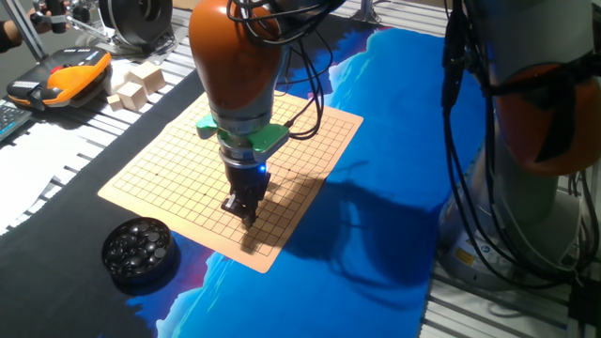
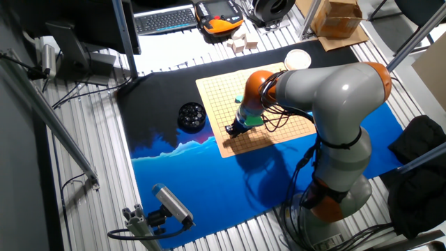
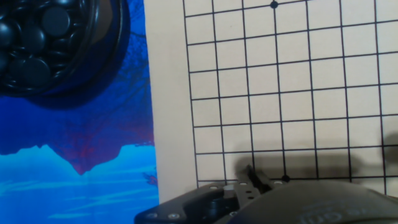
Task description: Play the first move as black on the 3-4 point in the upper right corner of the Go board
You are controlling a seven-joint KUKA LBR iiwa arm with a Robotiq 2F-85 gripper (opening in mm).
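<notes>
While the orange and silver jointed robot arm bends over from its base at the table's edge, its wrist points straight down at the pale wooden square Go board with black grid lines, which lies on a blue and black printed cloth mat. At the wrist end, the dark two-finger gripper hangs upright over the board's corner area nearest the round black bowl filled with glossy black stones, its tips close to the grid or touching it; which of the two cannot be told. From the fixed views the fingers look drawn close together, but whether they are clenched, parted, or pinching a single small black stone cannot be made out. The hand view shows bare grid squares, the board's plain margin, the bowl at upper left off the board on the mat, and the gripper's dark body blocking the lower edge. No separate black stone shows on the board.
</notes>
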